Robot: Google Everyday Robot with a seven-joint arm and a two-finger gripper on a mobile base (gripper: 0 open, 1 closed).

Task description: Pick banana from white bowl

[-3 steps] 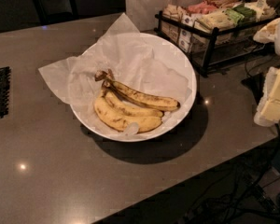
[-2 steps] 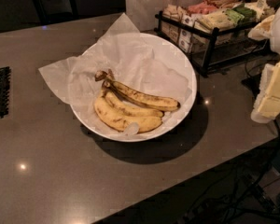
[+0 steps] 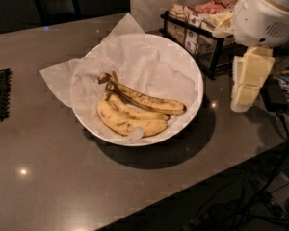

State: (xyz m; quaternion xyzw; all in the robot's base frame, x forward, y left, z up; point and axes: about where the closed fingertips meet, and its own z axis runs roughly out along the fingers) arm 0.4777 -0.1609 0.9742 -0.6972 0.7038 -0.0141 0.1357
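Note:
The white bowl (image 3: 195,71) stands in the middle of the grey table, lined with crinkled white paper (image 3: 135,57). Three bananas lie in its front half. The banana (image 3: 149,101) is the long, slim, brown-mottled one on top, its dark stem end pointing left. Two plumper yellow bananas (image 3: 127,124) lie under and in front of it. My gripper (image 3: 248,81) hangs from the white arm at the right. It points down over the table, to the right of the bowl, apart from it, and holds nothing.
A black wire basket (image 3: 197,23) of packets stands at the back right, close behind the gripper. A black mat (image 3: 0,95) lies at the left edge. A dark device (image 3: 274,95) lies at the far right. The table's front edge runs diagonally at lower right, with cables below.
My gripper and arm have moved left, further into view and closer to the bowl. The bowl and bananas have not moved.

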